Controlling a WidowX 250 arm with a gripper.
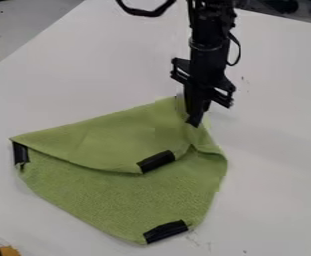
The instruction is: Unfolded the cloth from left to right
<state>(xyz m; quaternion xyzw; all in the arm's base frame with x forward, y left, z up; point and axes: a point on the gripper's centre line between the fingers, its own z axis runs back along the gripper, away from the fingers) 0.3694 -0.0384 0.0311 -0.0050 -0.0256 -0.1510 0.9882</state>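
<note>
Black two-finger gripper (194,120) hangs from the upper middle, tip over the far right part of a green fabric cloth (117,195). Claw is nearly closed, clamped on the cloth. Cloth lies on a smooth white table (71,75), partly folded: upper flap over lower layer, creased at right. Black tape strips: one at left corner (20,154), one on flap edge (156,161), one at near edge (166,231). Black-and-orange object (9,251) at lower left corner of view.

Lab setting, white table (278,145), black robot arm (210,47)
</note>
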